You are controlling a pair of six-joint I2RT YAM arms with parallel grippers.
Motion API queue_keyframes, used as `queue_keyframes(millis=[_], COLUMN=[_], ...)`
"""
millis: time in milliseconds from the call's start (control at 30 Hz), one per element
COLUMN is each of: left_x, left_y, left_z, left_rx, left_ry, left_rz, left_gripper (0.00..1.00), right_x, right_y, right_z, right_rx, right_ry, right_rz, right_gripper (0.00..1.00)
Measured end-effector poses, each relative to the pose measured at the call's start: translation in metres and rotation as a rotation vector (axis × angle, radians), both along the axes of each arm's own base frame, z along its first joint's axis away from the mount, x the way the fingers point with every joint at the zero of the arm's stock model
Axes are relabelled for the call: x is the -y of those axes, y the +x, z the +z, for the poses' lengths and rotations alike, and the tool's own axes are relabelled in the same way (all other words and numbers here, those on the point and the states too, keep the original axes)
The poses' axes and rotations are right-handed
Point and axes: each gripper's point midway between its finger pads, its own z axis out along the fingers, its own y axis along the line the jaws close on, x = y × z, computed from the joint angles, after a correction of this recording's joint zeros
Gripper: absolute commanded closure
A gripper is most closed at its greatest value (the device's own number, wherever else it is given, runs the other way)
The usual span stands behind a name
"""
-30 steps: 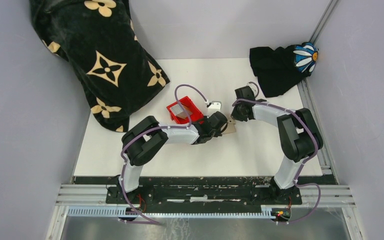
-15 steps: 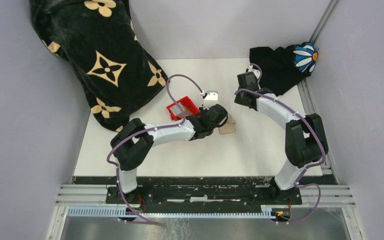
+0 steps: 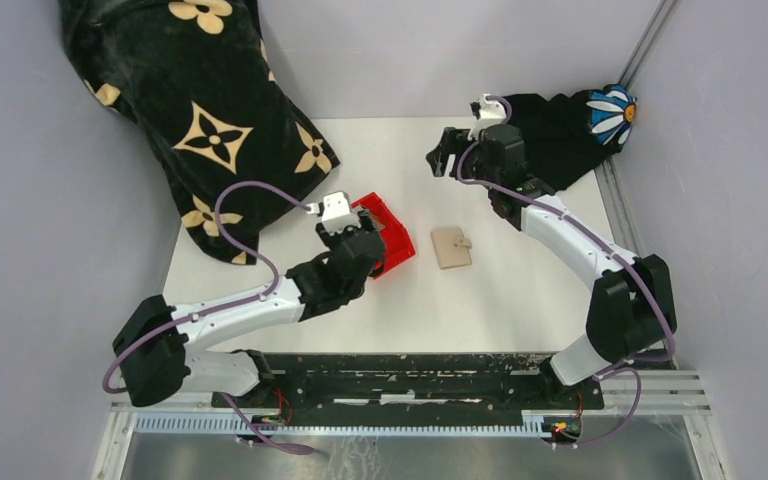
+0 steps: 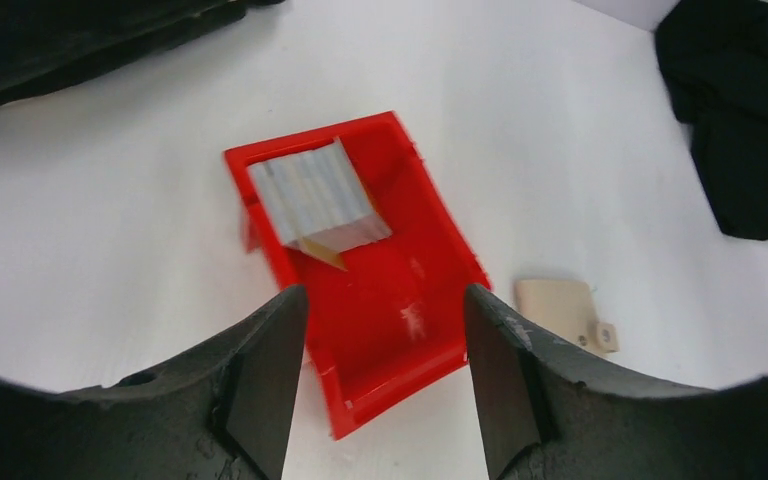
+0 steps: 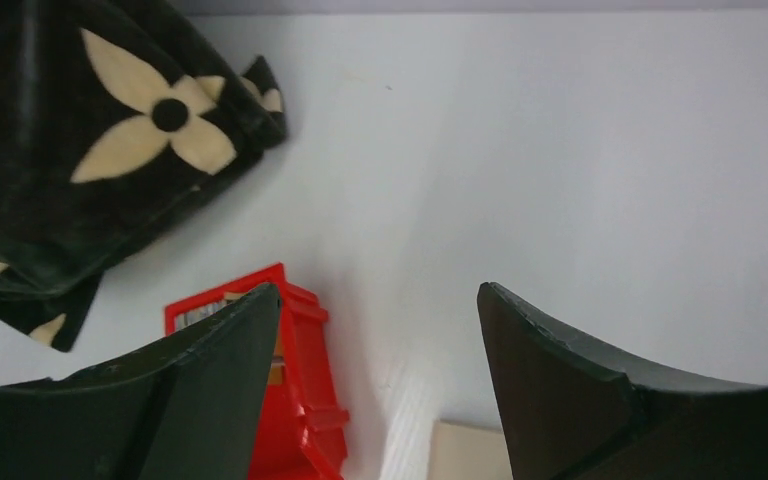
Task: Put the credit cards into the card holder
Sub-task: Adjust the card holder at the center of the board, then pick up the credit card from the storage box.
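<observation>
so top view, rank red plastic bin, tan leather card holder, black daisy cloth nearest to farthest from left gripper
1. red plastic bin, beneath the left gripper
2. tan leather card holder, to its right
3. black daisy cloth, far right corner

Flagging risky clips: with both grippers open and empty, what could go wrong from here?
The thin grey cards lean bunched against a wall of the red plastic bin, so the left gripper may pinch several or shove the bin. The tan folding card holder lies shut beside the bin; it must be opened first.
</observation>
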Motion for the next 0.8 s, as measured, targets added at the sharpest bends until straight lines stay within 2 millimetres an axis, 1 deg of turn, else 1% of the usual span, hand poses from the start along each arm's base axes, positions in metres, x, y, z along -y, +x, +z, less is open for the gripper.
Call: queue_keyframes(millis=[67, 100, 200, 267, 300, 333, 400, 467, 533, 600, 667, 700, 800], left_x=[-0.014, -0.021, -0.04, -0.049, -0.053, -0.055, -0.061, -0.068, -0.076, -0.084, -0.094, -0.097, -0.108], left_y=[-0.006, -0.008, -0.015, -0.019, -0.02, -0.02, -0.021, -0.021, -0.021, -0.021, -0.02, -0.02, -0.02], left_z=[-0.007, -0.011, -0.025, -0.031, -0.031, -0.031, -0.028, -0.025, -0.027, -0.032, -0.042, -0.046, -0.058], left_rx=[0.003, 0.002, -0.011, -0.017, -0.016, -0.014, -0.002, 0.01, 0.015, 0.012, 0.001, -0.003, -0.018], left_ry=[-0.006, -0.011, -0.021, -0.032, -0.041, -0.05, -0.07, -0.083, -0.1, -0.109, -0.108, -0.107, -0.121], left_rz=[0.033, 0.048, 0.092, 0.111, 0.118, 0.123, 0.139, 0.157, 0.18, 0.203, 0.231, 0.241, 0.275], left_gripper=[0.32, 0.32, 0.32, 0.31, 0.3, 0.3, 0.3, 0.3, 0.31, 0.31, 0.3, 0.3, 0.3], right_x=[-0.019, -0.026, -0.054, -0.08, -0.095, -0.104, -0.124, -0.129, -0.125, -0.124, -0.128, -0.132, -0.146], right_y=[0.003, 0.004, -0.002, -0.013, -0.021, -0.025, -0.036, -0.036, -0.028, -0.021, -0.017, -0.015, -0.015], right_z=[0.009, 0.01, 0.002, -0.001, 0.003, 0.007, 0.019, 0.028, 0.035, 0.037, 0.033, 0.028, 0.012], right_rx=[0.046, 0.06, 0.074, 0.103, 0.136, 0.162, 0.232, 0.278, 0.31, 0.317, 0.312, 0.303, 0.266], right_ry=[0.047, 0.055, -0.006, -0.09, -0.131, -0.155, -0.174, -0.176, -0.174, -0.174, -0.176, -0.177, -0.185], right_rz=[0.068, 0.09, 0.157, 0.203, 0.228, 0.238, 0.257, 0.249, 0.225, 0.22, 0.245, 0.265, 0.326], right_gripper=[0.2, 0.19, 0.17, 0.11, 0.07, 0.04, 0.0, 0.0, 0.0, 0.0, 0.0, 0.02, 0.15])
